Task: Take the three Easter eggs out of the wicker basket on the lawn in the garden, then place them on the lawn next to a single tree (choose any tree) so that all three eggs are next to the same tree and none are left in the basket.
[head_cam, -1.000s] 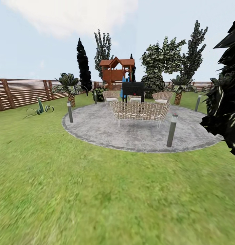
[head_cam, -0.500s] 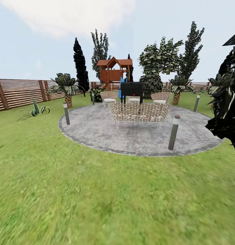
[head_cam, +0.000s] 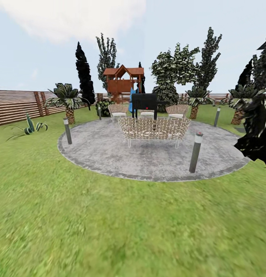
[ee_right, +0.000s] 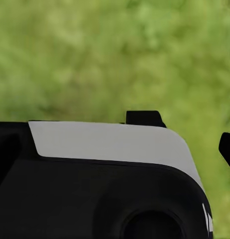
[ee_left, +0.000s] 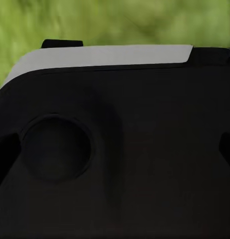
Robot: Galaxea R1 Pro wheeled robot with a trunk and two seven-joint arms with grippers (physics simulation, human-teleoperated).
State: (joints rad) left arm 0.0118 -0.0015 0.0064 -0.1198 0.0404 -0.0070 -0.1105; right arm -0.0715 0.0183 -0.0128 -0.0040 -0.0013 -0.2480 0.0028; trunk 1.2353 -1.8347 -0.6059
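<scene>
Head view looks across the lawn [head_cam: 110, 223] to a round paved patio [head_cam: 148, 154] with wicker chairs [head_cam: 154, 129]; no basket or eggs here. Wrist views show dark robot body over grass, so finger state cannot be told. Judged step: searching; next, find the basket.

Left wrist view: a glossy black housing [ee_left: 145, 164] is seen, with a round recessed socket [ee_left: 56, 148] and a pale grey rounded-corner panel [ee_left: 102, 56] along its edge. Right wrist view: the same black shell [ee_right: 70, 199] with a light grey panel [ee_right: 110, 142] is recorded.
</scene>
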